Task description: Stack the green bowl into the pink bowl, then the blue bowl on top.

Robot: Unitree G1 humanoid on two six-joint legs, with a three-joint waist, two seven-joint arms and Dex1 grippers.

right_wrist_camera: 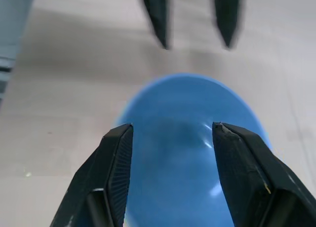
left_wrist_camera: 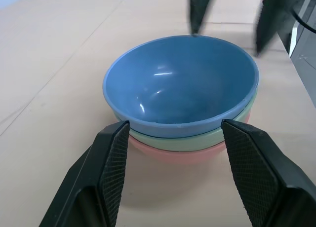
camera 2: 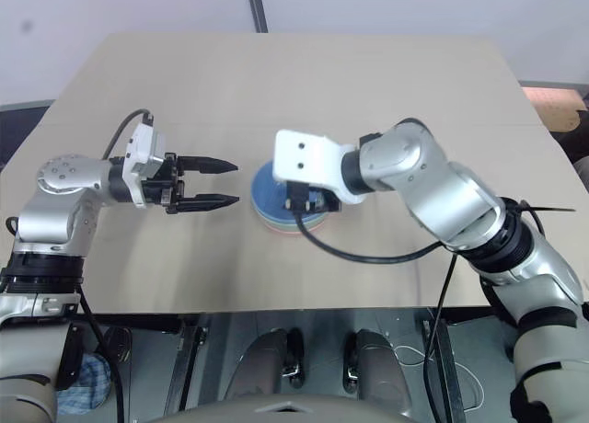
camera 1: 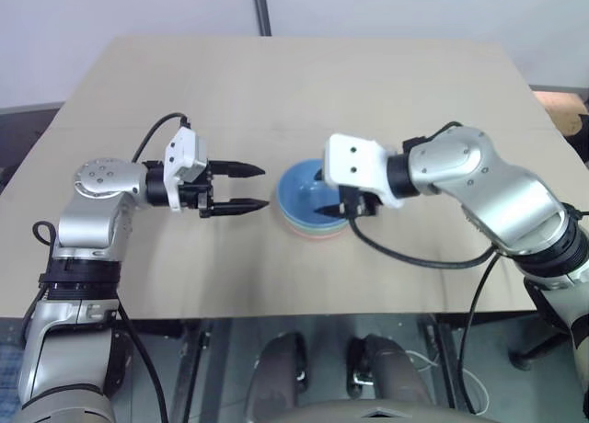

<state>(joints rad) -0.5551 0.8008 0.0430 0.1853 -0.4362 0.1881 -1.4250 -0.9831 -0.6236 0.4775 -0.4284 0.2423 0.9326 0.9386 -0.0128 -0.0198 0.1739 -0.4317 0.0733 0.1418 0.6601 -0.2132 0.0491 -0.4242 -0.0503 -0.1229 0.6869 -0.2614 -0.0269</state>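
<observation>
Blue bowl [left_wrist_camera: 180, 84] sits nested in the green bowl [left_wrist_camera: 197, 140] and pink bowl [left_wrist_camera: 187, 155]; right gripper [right_wrist_camera: 170, 133] hovers spread above, left gripper [camera 1: 247, 187] spread beside.

Three bowls sit on one table [camera 1: 276, 83], nested in a single stack: one blue bowl [left_wrist_camera: 180, 84] on top, one green bowl [left_wrist_camera: 197, 140] in the middle, and one pink bowl [left_wrist_camera: 182, 155] at the bottom. Two grippers are over the table, the left gripper [camera 1: 247, 188] and the right gripper [right_wrist_camera: 170, 153], and each has two black fingers, four fingers in all. More than one cable loops from each arm.
</observation>
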